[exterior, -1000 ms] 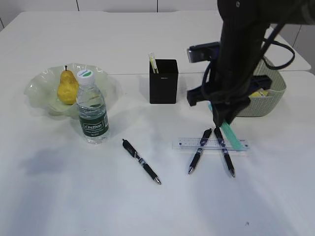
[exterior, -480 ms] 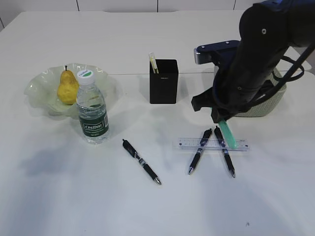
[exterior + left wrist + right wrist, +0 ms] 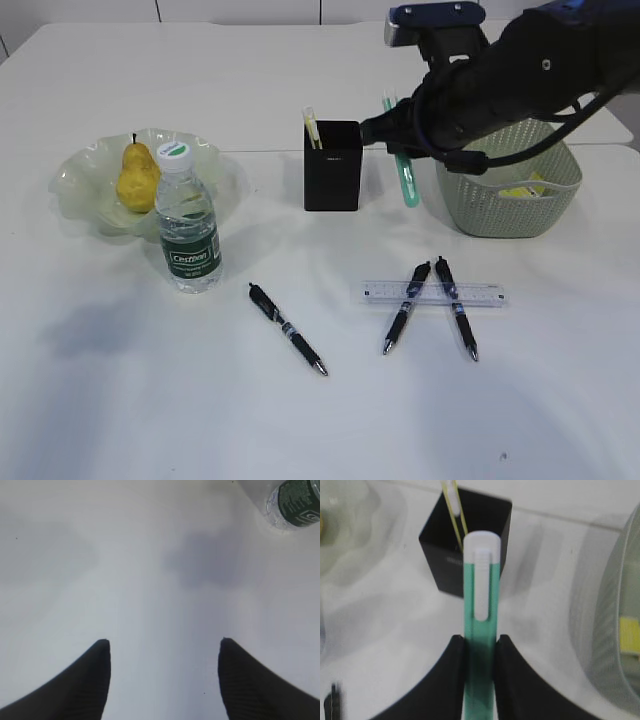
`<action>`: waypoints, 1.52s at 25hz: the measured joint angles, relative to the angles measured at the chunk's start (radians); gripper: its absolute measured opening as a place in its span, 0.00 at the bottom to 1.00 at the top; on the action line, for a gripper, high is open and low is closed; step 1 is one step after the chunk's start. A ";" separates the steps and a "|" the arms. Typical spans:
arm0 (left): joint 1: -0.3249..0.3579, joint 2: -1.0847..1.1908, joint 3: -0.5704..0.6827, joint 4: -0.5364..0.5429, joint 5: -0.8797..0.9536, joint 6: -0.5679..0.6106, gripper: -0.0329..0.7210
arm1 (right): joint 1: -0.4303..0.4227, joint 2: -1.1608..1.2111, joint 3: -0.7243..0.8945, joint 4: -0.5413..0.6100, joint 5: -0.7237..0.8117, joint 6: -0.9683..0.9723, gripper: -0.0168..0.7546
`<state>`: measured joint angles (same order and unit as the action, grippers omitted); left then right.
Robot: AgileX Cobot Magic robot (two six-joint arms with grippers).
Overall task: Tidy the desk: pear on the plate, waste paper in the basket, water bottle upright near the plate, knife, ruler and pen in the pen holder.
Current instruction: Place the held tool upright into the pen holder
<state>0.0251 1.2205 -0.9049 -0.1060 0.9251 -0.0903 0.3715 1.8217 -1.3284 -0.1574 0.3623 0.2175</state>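
Observation:
My right gripper (image 3: pixel 400 140) is shut on the knife (image 3: pixel 408 185), a slim green one with a white slider; it hangs in the air just right of the black pen holder (image 3: pixel 332 165). In the right wrist view the knife (image 3: pixel 481 610) sits pinched between the fingers, pointing at the pen holder (image 3: pixel 445 535). The pear (image 3: pixel 136 180) lies on the green plate (image 3: pixel 80 170). The water bottle (image 3: pixel 187 225) stands upright beside it. The clear ruler (image 3: pixel 480 293) lies flat under two black pens (image 3: pixel 405 307) (image 3: pixel 456 307); a third pen (image 3: pixel 288 329) lies apart. The yellow waste paper (image 3: pixel 525 188) is inside the basket (image 3: pixel 500 205). My left gripper (image 3: pixel 164 642) is open over bare table.
A slim yellow stick (image 3: pixel 311 127) stands in the pen holder. The bottle's base (image 3: pixel 295 502) shows at the top right of the left wrist view. The basket wall (image 3: pixel 610 630) is close on the knife's right.
My right arm has risen from just above the ruler and pens and swung back and left, carrying the knife to beside the pen holder. The left gripper has not moved.

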 joint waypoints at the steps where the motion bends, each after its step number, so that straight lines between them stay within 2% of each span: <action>1: 0.000 0.000 0.000 0.000 0.000 0.000 0.67 | -0.008 0.000 0.000 -0.004 -0.054 0.000 0.16; 4: 0.000 0.000 0.000 0.000 0.000 0.000 0.67 | -0.028 0.015 0.000 -0.012 -0.208 0.000 0.16; 8: 0.000 0.000 0.000 0.000 0.000 0.000 0.67 | -0.042 0.060 -0.037 -0.020 -0.320 0.000 0.16; 21: 0.000 0.000 0.000 0.000 0.002 0.000 0.67 | -0.046 0.295 -0.334 -0.042 -0.368 0.000 0.16; 27: 0.000 0.000 0.000 0.000 0.002 0.000 0.67 | -0.046 0.364 -0.352 -0.042 -0.474 0.002 0.16; 38: 0.000 0.000 0.000 0.000 0.002 0.000 0.67 | -0.046 0.443 -0.352 -0.046 -0.552 0.002 0.16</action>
<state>0.0251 1.2205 -0.9049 -0.1060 0.9267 -0.0903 0.3259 2.2652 -1.6804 -0.2030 -0.1896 0.2192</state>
